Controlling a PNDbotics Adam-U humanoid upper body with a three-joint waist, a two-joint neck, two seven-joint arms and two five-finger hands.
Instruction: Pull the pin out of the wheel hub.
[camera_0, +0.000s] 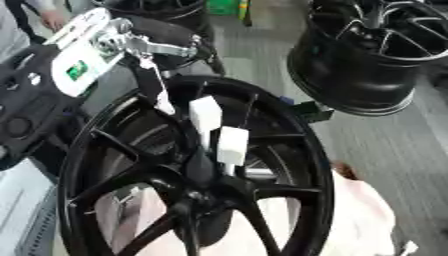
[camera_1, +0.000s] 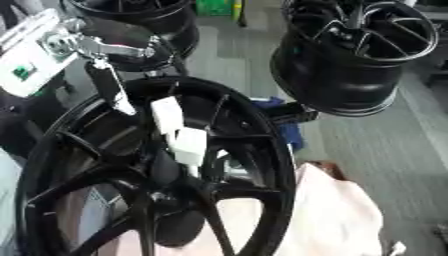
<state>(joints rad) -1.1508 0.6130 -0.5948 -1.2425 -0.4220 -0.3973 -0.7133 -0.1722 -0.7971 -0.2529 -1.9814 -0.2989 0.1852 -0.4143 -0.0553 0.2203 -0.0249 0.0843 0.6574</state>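
- Left arm (camera_0: 83, 55): a white and silver forearm is coming in from the upper left corner, carrying a green mark on its white cover and ending in a silver wrist bracket.
- Left hand (camera_0: 210, 132): silver fingers are reaching from the wrist over the far left rim of the wheel; the fingers (camera_0: 231, 145) are spread wide apart near the rim, but whether they are pinching anything there cannot be told.
- Wheel (camera_0: 302, 135): a large black spoked rim is filling the lower left and centre of both views, tilted toward the camera, with its spokes spreading out from the centre.
- Hub (camera_0: 197, 192): the dark centre of the wheel is sitting well in front of the fingertips; the pin cannot be made out against the black metal, so its place in or out of the hub cannot be told.
- Cloth (camera_1: 337, 215): a pale pink sheet is lying under and to the right of the wheel, showing through the lower spokes.
- Second wheel (camera_1: 350, 55): another black rim is standing at the upper right, well apart from the hand, raised above the grey floor (camera_0: 385, 150).
- Right hand: it is showing in neither view.
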